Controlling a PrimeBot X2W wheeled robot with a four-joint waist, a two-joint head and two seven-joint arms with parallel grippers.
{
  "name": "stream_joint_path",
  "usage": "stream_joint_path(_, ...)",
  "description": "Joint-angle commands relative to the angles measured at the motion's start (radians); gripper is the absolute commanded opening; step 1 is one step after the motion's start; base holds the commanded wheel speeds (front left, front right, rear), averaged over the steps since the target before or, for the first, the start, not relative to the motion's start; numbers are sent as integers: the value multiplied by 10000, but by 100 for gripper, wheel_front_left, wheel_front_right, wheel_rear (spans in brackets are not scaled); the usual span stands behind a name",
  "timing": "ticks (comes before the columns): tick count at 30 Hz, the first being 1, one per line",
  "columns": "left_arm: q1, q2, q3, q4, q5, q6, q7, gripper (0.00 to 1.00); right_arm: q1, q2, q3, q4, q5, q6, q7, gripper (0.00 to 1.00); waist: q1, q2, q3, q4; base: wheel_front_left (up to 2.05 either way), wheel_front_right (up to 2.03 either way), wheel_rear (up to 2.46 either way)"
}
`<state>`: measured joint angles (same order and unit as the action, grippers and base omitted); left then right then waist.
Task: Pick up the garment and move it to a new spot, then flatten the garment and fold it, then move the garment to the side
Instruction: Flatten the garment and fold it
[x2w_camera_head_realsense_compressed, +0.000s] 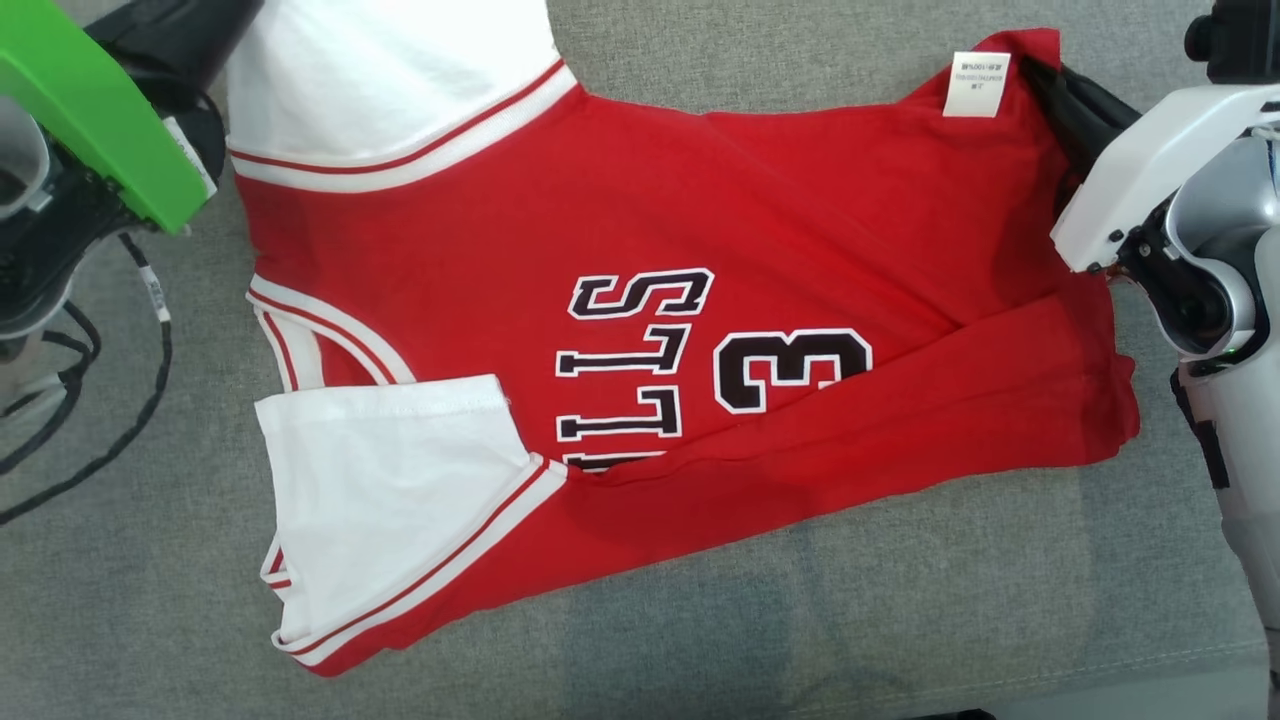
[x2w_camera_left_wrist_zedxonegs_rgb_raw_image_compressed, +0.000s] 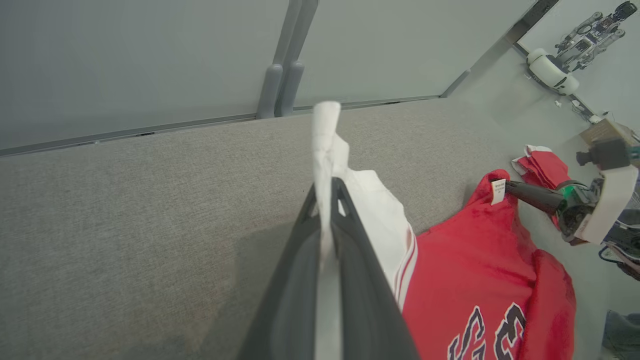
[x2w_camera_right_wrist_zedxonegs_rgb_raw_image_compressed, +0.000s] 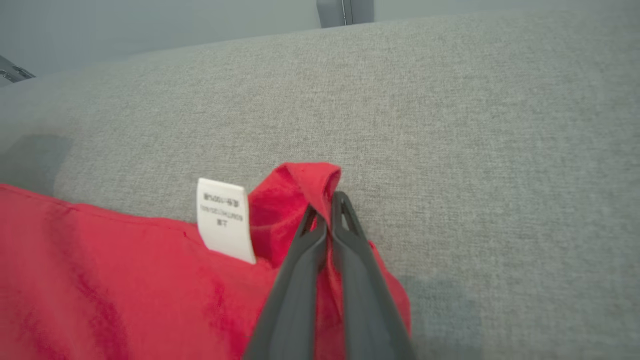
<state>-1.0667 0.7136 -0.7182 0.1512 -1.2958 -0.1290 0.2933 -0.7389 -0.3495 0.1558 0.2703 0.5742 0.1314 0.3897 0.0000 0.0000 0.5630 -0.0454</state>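
The garment (x2w_camera_head_realsense_compressed: 640, 250) is a red jersey with white sleeves, black-and-white lettering and a "3", spread sideways on a grey fabric surface (x2w_camera_head_realsense_compressed: 800, 620). Its near long edge is folded over onto the body. My left gripper (x2w_camera_left_wrist_zedxonegs_rgb_raw_image_compressed: 327, 192) is shut on the white far sleeve (x2w_camera_left_wrist_zedxonegs_rgb_raw_image_compressed: 327, 135), which sticks up past the fingertips. At the far hem corner my right gripper (x2w_camera_right_wrist_zedxonegs_rgb_raw_image_compressed: 330, 205) is shut on the red cloth (x2w_camera_right_wrist_zedxonegs_rgb_raw_image_compressed: 305, 182), beside a white care label (x2w_camera_right_wrist_zedxonegs_rgb_raw_image_compressed: 223, 219). In the head view the right gripper's dark fingers (x2w_camera_head_realsense_compressed: 1075, 110) reach that corner from the right.
The left arm's green cover (x2w_camera_head_realsense_compressed: 100, 110) and black cables (x2w_camera_head_realsense_compressed: 90, 400) sit at the left. A grey wall with a vertical post (x2w_camera_left_wrist_zedxonegs_rgb_raw_image_compressed: 285, 60) runs behind the surface. Another red cloth bundle (x2w_camera_left_wrist_zedxonegs_rgb_raw_image_compressed: 542, 165) lies further along it, and a white robot (x2w_camera_left_wrist_zedxonegs_rgb_raw_image_compressed: 555, 72) stands far off.
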Motion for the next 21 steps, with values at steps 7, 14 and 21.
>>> stream_joint_path(7,1019,653,14,-1494,-321,-32,-710,0,1037,26,-370,-604,-32,-14,29,0,0,0,-332,22,0,0,0)
stream_joint_path(14,2329,1563,411,-3185,-574,143,-1529,0,1587,110,-921,-883,-240,-14,-75,0,0,0,-523,161,0,0,0)
stream_joint_path(21,3663,1854,425,-4680,-344,612,-2450,0,2224,17,-907,-1486,-473,-13,-893,0,0,0,-650,467,0,0,0)
